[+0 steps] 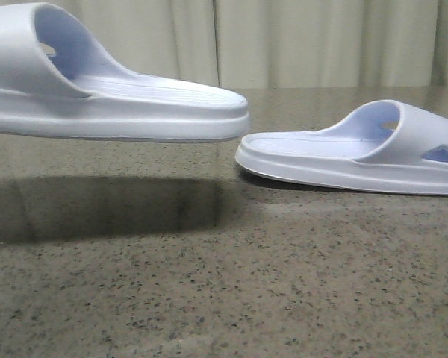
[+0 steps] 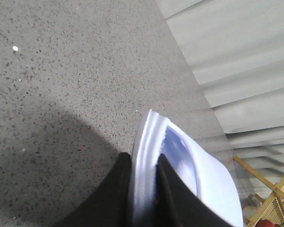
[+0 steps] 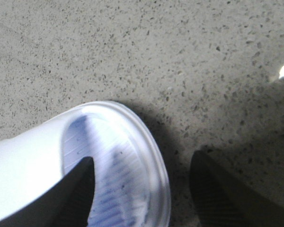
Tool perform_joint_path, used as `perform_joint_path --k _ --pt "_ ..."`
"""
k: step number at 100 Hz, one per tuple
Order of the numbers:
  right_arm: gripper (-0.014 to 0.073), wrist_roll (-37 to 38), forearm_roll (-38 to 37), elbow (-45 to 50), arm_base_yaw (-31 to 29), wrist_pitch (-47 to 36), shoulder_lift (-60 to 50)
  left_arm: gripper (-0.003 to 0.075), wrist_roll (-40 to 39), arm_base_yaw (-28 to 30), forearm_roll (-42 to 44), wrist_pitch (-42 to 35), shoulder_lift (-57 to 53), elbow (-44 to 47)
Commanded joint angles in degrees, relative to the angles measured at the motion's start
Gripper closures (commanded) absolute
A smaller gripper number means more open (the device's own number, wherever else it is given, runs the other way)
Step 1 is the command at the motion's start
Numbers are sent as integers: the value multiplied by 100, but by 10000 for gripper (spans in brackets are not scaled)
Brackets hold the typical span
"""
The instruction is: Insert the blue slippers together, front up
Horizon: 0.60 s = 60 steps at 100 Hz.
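One blue slipper (image 1: 119,104) hangs level above the table at the left of the front view and casts a dark shadow under it. My left gripper (image 2: 144,165) is shut on the thick sole edge of this slipper (image 2: 180,161), one black finger on each side. The other blue slipper (image 1: 358,153) lies flat on the table at the right, its open end towards the first. My right gripper (image 3: 143,158) is open around the rounded end of that slipper (image 3: 118,156): one finger (image 3: 80,184) is over the ribbed footbed, the other (image 3: 217,189) outside over the table. Neither gripper shows in the front view.
The speckled grey stone table (image 1: 224,283) stretches in front of both slippers. A pale curtain (image 1: 284,45) hangs behind the table's far edge. A wooden frame (image 2: 274,189) shows past the table in the left wrist view.
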Motion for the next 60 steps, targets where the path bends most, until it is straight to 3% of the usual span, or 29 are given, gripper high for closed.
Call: perform_joint_path --k 1,22,45,60 --pt "215 -12 33 -93 32 29 70 704 7 -54 -224 -203 -8 -154" --pt "298 -12 33 -93 32 40 368 704 7 -54 -224 -190 -8 -154" --pt "315 -12 33 -93 32 50 490 704 7 -54 -224 -167 -8 -154" --pt "459 -12 33 -93 32 51 490 704 7 -54 -224 -167 -8 -154"
